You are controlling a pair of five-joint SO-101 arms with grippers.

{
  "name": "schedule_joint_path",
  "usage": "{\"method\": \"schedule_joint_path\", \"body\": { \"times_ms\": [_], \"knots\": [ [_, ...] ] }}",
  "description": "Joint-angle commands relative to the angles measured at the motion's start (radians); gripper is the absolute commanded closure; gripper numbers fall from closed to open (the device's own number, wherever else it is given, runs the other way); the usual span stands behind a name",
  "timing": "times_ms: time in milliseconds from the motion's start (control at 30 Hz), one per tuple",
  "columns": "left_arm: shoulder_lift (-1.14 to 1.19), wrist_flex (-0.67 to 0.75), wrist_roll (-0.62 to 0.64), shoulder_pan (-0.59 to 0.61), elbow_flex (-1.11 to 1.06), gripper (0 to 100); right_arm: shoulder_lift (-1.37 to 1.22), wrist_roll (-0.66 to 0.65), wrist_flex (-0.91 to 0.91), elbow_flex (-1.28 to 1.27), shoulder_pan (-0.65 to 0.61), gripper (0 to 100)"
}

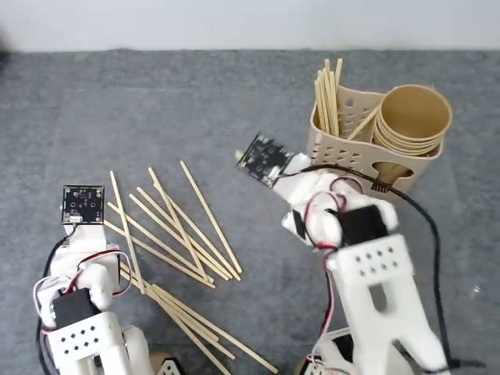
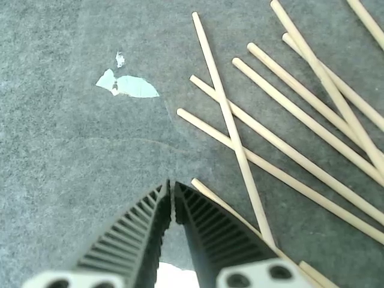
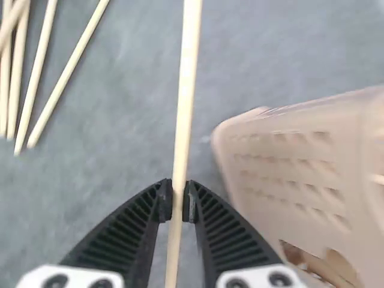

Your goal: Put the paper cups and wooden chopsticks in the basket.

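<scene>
A beige basket (image 1: 344,144) stands at the back right of the grey mat. It holds a stack of paper cups (image 1: 412,117) and several upright wooden chopsticks (image 1: 328,98). Several loose chopsticks (image 1: 176,230) lie scattered on the mat between the arms. My right gripper (image 3: 178,201) is shut on one chopstick (image 3: 187,90), right beside the basket's wall (image 3: 300,168). My left gripper (image 2: 171,187) hangs shut and empty over bare mat. The nearest loose chopsticks (image 2: 240,150) lie just beside its fingertips.
A pale torn patch (image 2: 127,85) marks the mat ahead of the left gripper. A black cable (image 1: 422,215) runs from the right arm past the basket's front. Open mat lies at the back left and far right.
</scene>
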State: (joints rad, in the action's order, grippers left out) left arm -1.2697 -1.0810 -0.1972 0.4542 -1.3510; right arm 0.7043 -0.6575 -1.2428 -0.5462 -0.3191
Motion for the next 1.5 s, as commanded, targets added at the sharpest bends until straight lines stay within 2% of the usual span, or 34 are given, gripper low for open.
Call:
{"method": "schedule_joint_path", "body": {
  "times_ms": [0, 133, 500, 633, 867, 1000, 1167, 1333, 1467],
  "knots": [
    [-0.014, 0.025, 0.008, -0.002, 0.007, 99, 0.062, 0.098, 0.001, 0.173, 0.013, 99.1],
    [-0.014, 0.025, 0.008, -0.002, 0.007, 99, 0.062, 0.180, 0.151, 0.275, 0.076, 99.1],
    [-0.014, 0.025, 0.008, -0.002, 0.007, 99, 0.064, 0.439, 0.618, 0.282, 0.165, 99.1],
    [-0.014, 0.025, 0.008, -0.002, 0.007, 99, 0.061, 0.445, 0.762, 0.221, 0.177, 99.1],
    [-0.012, 0.025, 0.008, -0.002, 0.007, 99, 0.061, 0.404, 1.049, -0.095, 0.222, 99.0],
    [-0.012, 0.025, 0.008, -0.002, 0.007, 99, 0.061, 0.388, 1.038, -0.160, 0.222, 97.5],
    [-0.012, 0.025, 0.009, -0.002, 0.007, 99, 0.062, 0.425, 0.980, -0.143, 0.220, 78.0],
    [-0.012, 0.025, 0.009, -0.002, 0.007, 99, 0.061, 0.494, 0.780, 0.015, 0.211, 79.0],
    [-0.012, 0.035, 0.009, -0.002, 0.007, 99, 0.016, 0.546, 0.553, 0.184, 0.143, 80.1]
  ]
}}
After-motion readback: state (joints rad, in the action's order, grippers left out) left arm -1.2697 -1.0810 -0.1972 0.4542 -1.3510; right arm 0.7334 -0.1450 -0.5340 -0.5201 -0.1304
